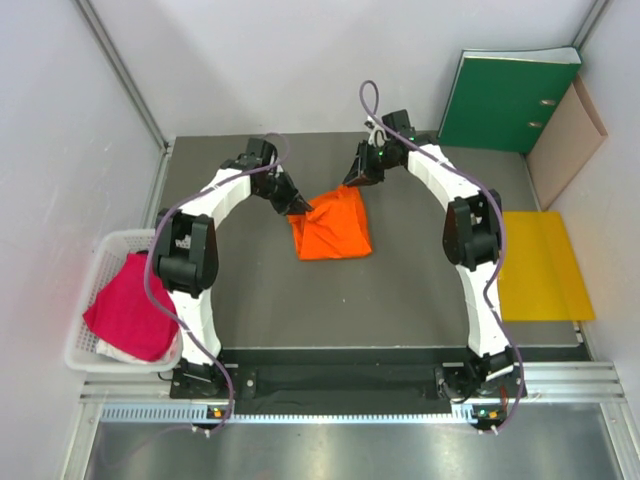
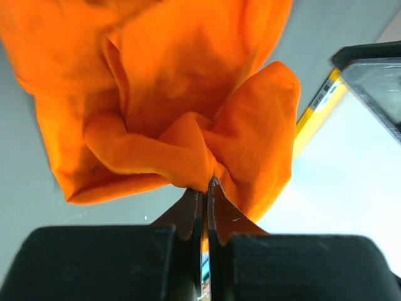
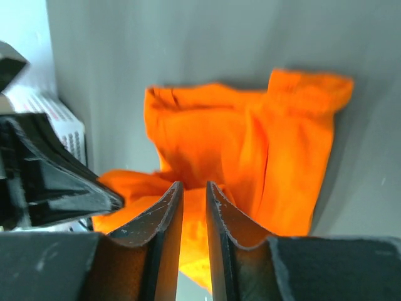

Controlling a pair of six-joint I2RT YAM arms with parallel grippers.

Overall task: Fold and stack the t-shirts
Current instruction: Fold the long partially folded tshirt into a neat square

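The orange t-shirt [image 1: 332, 228] lies bunched on the grey table between both arms. My left gripper [image 1: 300, 208] is shut on its left corner, and the left wrist view shows the cloth [image 2: 188, 81] pinched at the tips of that gripper [image 2: 205, 185]. At the shirt's far edge sits my right gripper [image 1: 352, 183]. In the right wrist view this gripper [image 3: 191, 188] is open by a narrow gap, with orange cloth [image 3: 263, 138] showing through it and beyond. The pink t-shirt [image 1: 130, 305] lies heaped in the white basket [image 1: 100, 255] at the left.
A green binder [image 1: 510, 100] and a beige folder [image 1: 570, 140] lean against the back right wall. A yellow envelope [image 1: 540, 265] lies flat at the table's right edge. The left arm's gripper body [image 3: 62, 194] shows at the left of the right wrist view.
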